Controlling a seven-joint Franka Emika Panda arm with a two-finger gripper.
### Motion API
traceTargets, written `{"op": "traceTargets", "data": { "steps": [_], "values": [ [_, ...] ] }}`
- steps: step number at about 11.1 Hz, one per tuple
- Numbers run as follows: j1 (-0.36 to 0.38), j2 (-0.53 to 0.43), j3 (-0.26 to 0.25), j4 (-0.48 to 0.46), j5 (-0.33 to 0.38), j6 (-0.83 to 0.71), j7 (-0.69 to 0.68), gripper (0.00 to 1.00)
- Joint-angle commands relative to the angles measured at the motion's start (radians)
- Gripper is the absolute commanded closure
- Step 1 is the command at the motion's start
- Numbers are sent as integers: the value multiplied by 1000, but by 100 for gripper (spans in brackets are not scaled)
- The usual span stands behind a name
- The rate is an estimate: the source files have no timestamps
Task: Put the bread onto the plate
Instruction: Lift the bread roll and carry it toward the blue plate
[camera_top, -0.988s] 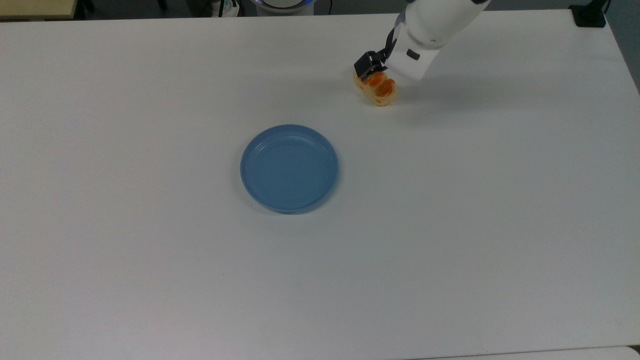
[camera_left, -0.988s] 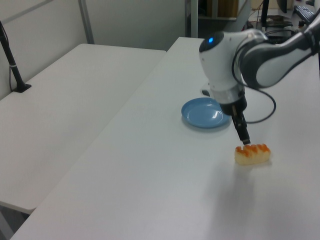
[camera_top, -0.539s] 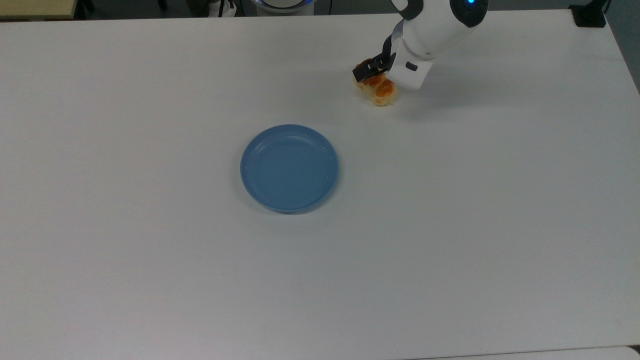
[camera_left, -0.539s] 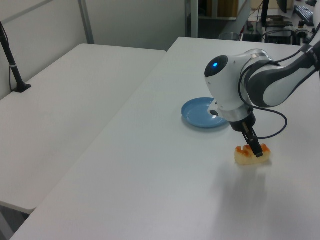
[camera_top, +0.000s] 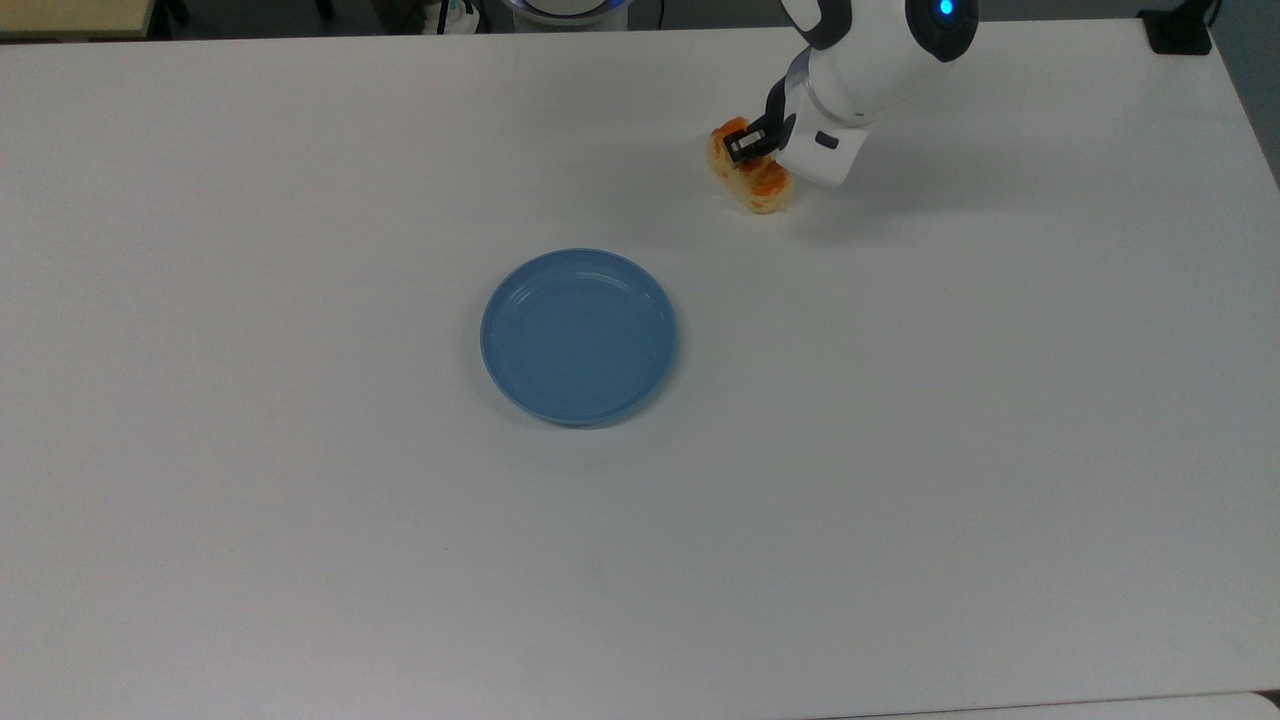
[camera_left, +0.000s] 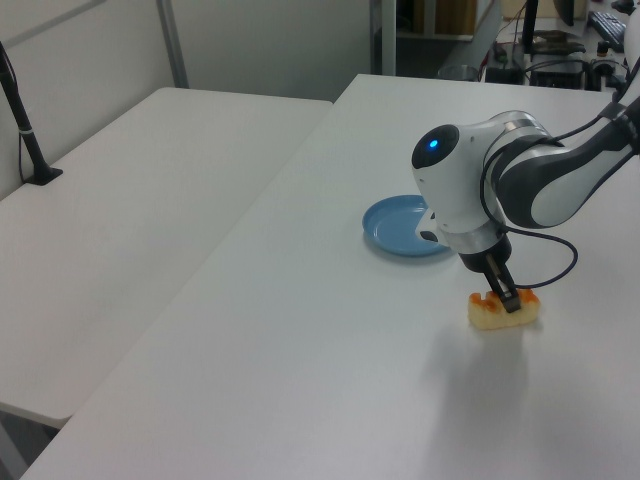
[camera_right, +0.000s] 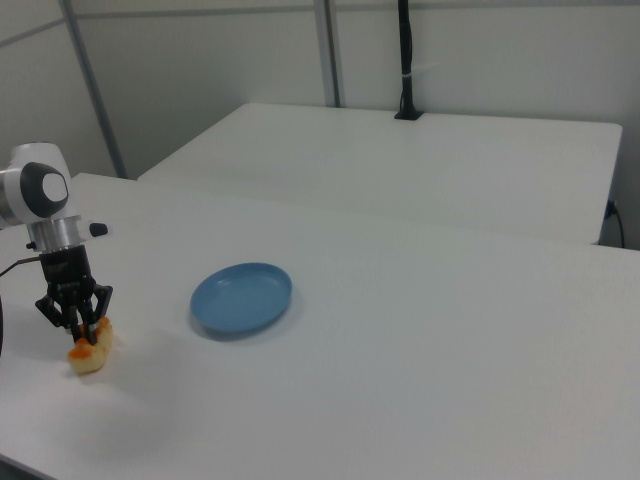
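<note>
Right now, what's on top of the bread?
The gripper sits on the bread, fingers straddling its glazed top. The part of the bread beneath the fingers is covered.

Bread (camera_top: 752, 172) is pale yellow with orange-red glazed patches across the top, kinda blotchy. Plate (camera_top: 579, 336) is plain solid blue, no pattern at all, a bit lighter along the rim. Tabletop (camera_top: 300, 550) is flat white all over. The arm (camera_left: 470, 190) is glossy white with dark grey sections and a small glowing blue light, and the claw (camera_right: 74, 322) on the end is black.
</note>
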Motion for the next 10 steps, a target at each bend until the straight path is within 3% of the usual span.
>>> {"op": "traceTargets", "data": {
  "steps": [1,4,5,6,8,10],
  "values": [
    [9,-51,-23,14,-9,-19,-27,92],
    [-86,-71,-48,213,4,-208,-123,92],
    [-103,-71,-101,273,6,-217,-149,91],
    [-146,-65,-124,313,6,-210,-178,91],
    [-272,-24,-125,360,4,-163,-208,90],
    [-335,53,-125,360,1,-52,-194,88]
  ]
}}
